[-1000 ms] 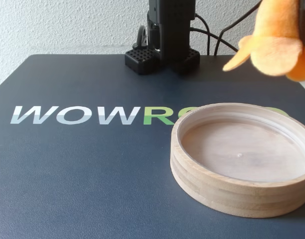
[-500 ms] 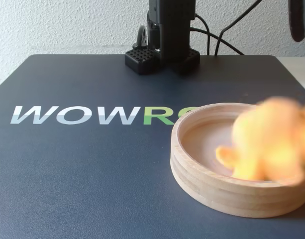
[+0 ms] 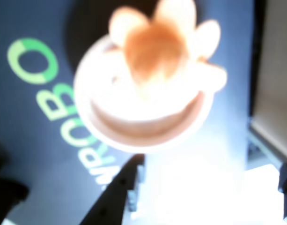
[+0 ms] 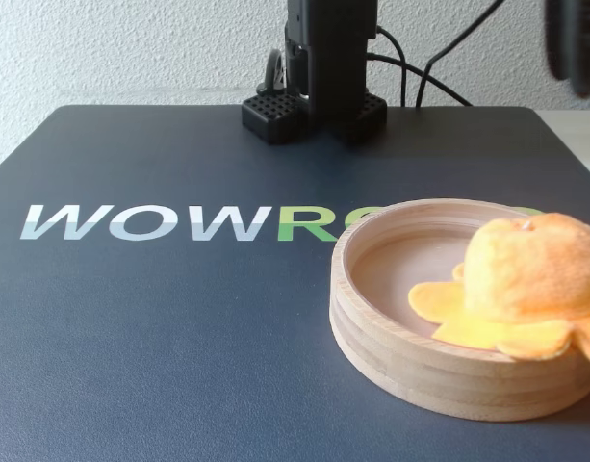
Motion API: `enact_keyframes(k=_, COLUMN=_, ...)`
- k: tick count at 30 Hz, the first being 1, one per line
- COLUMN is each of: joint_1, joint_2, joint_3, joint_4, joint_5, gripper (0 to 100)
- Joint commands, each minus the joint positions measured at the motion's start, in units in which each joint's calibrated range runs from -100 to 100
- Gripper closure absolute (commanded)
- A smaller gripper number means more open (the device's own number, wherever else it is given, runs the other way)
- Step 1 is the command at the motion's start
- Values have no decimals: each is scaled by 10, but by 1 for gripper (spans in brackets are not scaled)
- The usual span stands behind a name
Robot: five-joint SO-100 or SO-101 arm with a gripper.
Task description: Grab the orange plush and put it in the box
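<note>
The orange plush [image 4: 530, 274] is sitting inside the box [image 4: 391, 361], its flaps lying over the right rim in the fixed view. The box is resting on the dark worktop [image 4: 160, 327]. The pincer [image 3: 190, 197] is hanging above; it is spread.

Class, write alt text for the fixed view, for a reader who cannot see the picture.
An orange plush sits in a round, shallow wooden box at the lower right, its flat tentacle flaps draped over the near rim. The box rests on a dark mat printed with white and green lettering, and the arm's black base stands at the back against a white wall.
</note>
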Motion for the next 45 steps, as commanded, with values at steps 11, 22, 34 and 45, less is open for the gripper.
enact_keyframes(k=11, joint_1=97, joint_2=-179, joint_3=153, joint_4=7, joint_5=89, gripper=99)
enact_keyframes(k=22, joint_1=118, joint_2=-389, joint_3=493, joint_4=-117, joint_5=93, gripper=99)
enact_keyframes(k=34, joint_1=112, joint_2=-493, joint_3=626, joint_4=-178, joint_5=90, gripper=99)
enact_keyframes(k=45, joint_1=114, joint_2=-494, joint_3=627, joint_4=-181, joint_5=89, gripper=99)
